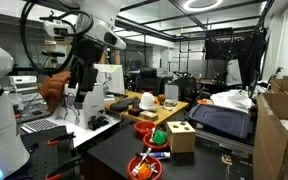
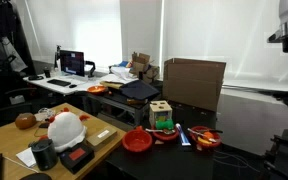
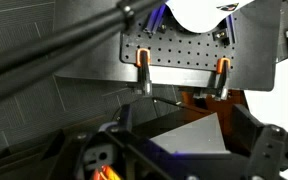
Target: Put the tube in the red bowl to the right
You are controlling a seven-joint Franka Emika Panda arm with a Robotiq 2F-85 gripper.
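Note:
The tube [image 2: 183, 135] is a thin pale bluish stick lying on the dark table beside a red bowl [image 2: 206, 141] that holds colourful items. In an exterior view it lies by the near bowl's rim [image 1: 155, 155]. A second red bowl [image 2: 137, 141] stands on the other side of the wooden block box [image 2: 161, 115]. My gripper [image 1: 74, 85] hangs high in the air, far from the tube and bowls. In the wrist view the gripper [image 3: 184, 140] is open and empty, facing a grey perforated panel; neither tube nor bowls show there.
A cardboard box [image 2: 193, 82] stands behind the bowls. A wooden table with a white helmet-like object [image 2: 65, 129] and black items sits beside the dark table. A desk with monitors [image 2: 72, 63] is further back. Black equipment [image 1: 224, 118] and cardboard boxes [image 1: 282, 130] sit nearby.

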